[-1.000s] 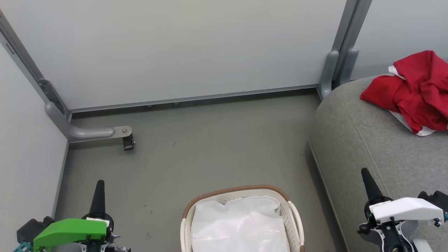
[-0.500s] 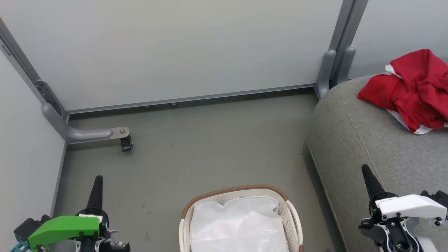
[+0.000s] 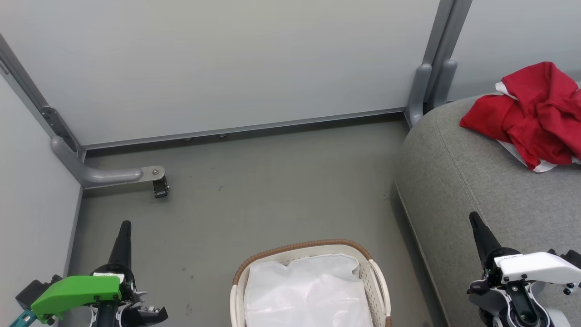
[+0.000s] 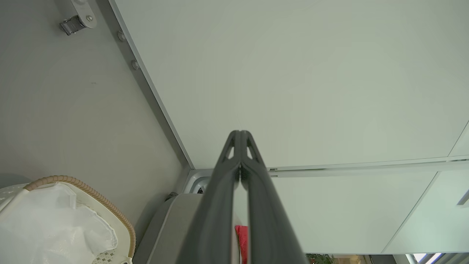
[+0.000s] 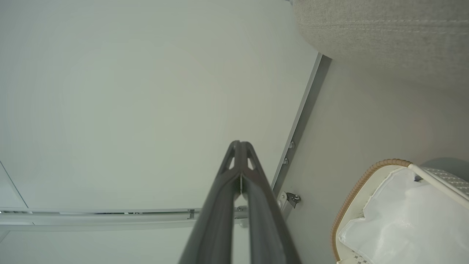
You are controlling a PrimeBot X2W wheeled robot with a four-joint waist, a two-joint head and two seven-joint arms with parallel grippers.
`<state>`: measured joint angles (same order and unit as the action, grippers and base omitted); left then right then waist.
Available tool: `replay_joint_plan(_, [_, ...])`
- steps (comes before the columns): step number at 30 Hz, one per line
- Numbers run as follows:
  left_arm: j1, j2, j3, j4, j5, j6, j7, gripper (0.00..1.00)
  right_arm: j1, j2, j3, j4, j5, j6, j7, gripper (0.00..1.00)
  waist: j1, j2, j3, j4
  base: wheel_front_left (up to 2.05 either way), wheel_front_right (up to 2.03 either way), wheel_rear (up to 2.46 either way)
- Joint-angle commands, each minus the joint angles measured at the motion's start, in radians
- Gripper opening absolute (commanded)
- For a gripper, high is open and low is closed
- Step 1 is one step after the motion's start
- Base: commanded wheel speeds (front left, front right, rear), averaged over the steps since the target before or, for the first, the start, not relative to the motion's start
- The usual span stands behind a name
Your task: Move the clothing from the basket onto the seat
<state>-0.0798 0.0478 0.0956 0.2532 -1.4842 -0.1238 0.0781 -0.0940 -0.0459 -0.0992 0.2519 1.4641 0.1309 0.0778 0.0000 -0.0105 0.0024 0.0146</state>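
The red clothing point(image 3: 529, 116) with white trim lies crumpled on the grey seat point(image 3: 481, 181) at the right; a red sliver point(image 4: 242, 242) of it peeks between the fingers in the left wrist view. The white basket point(image 3: 308, 247) with its brown rim stands on the floor at bottom centre, showing a white liner point(image 3: 308, 293); it also appears in the wrist views point(image 4: 69, 181) point(image 5: 361, 183). My left gripper point(image 3: 125, 225) is shut and empty at the lower left, left of the basket. My right gripper point(image 3: 473, 216) is shut and empty above the seat's front edge.
Pale partition walls point(image 3: 227, 68) close off the back and left. A grey metal foot with a black caster point(image 3: 160, 187) juts onto the floor at left. A grey post point(image 3: 429, 81) stands by the seat's back corner. Bare grey floor point(image 3: 272, 190) lies beyond the basket.
The whole head view has shifted slightly left and up, so the camera has moved. Both grippers stay shut; the clothing and basket lie as before.
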Motion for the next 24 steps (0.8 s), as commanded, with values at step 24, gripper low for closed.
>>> replay_joint_plan(24, [-0.035, 0.004, 0.021, -0.009, -0.13, -0.01, 0.04, 0.0, -0.019, -0.007, -0.017, -0.009, 0.151, 0.0, 0.04, 0.0, 0.0, 0.0105, 0.001, -0.015, 0.0, 0.0, 0.0])
